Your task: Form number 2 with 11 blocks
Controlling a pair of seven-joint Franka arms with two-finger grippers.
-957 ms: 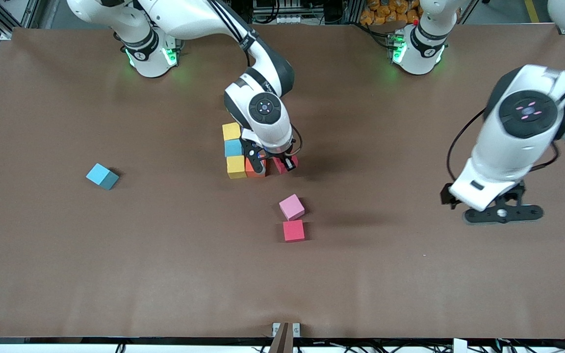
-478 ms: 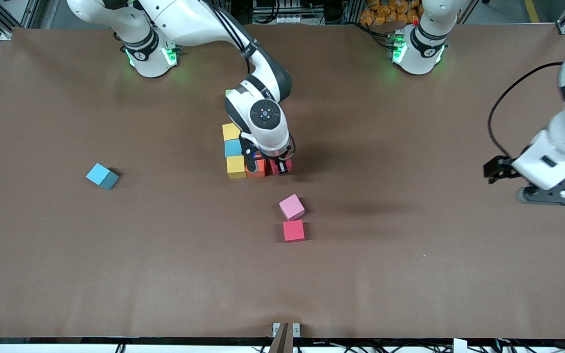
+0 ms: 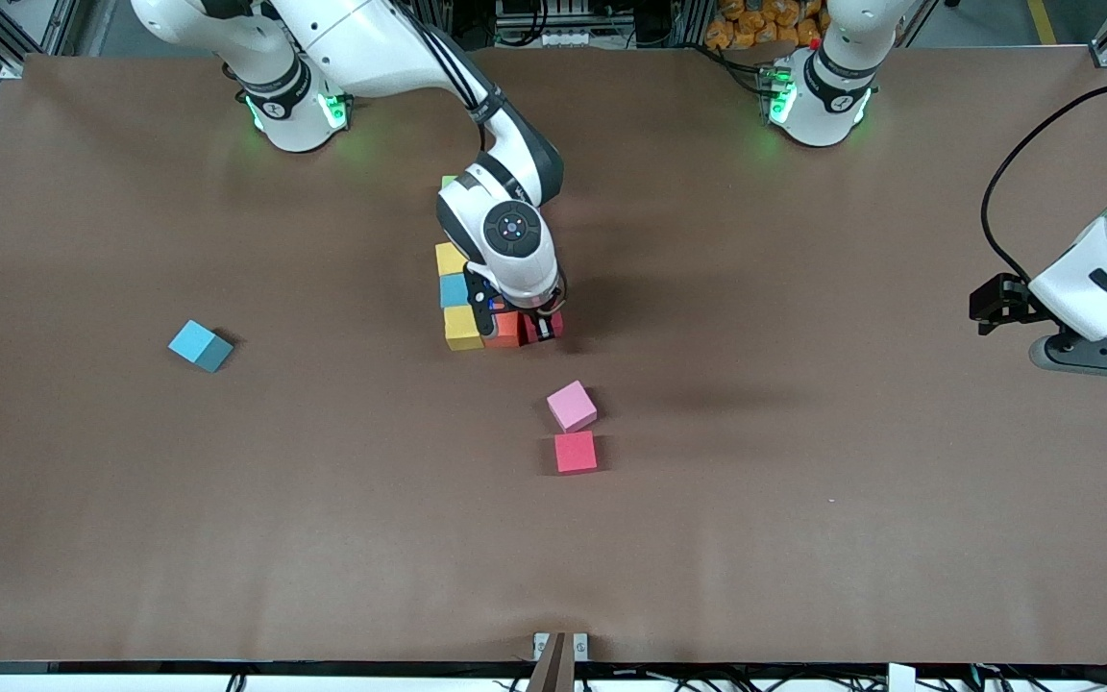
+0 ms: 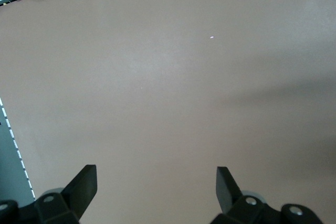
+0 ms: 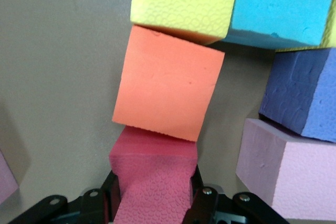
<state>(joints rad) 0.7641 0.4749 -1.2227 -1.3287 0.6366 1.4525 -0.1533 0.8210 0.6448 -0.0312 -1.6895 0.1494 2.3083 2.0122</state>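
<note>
My right gripper (image 3: 527,329) is shut on a red block (image 3: 552,324), low at the table and against an orange block (image 3: 506,333). That orange block belongs to a cluster with a yellow block (image 3: 463,328), a light blue block (image 3: 454,289), a second yellow block (image 3: 450,258) and a green block (image 3: 447,181) mostly hidden by the arm. In the right wrist view the red block (image 5: 152,182) touches the orange block (image 5: 168,87), with purple (image 5: 302,90) and pink (image 5: 283,177) blocks beside them. My left gripper (image 3: 1092,354) is open and empty (image 4: 156,182) over bare table.
Loose blocks lie nearer the front camera than the cluster: a pink one (image 3: 572,405) and a red one (image 3: 576,452) close together. A light blue one (image 3: 200,345) lies toward the right arm's end of the table. The left arm waits at its own end.
My right gripper has shifted the red block in toward the orange block and lower. My left arm has swung away toward its own end of the table.
</note>
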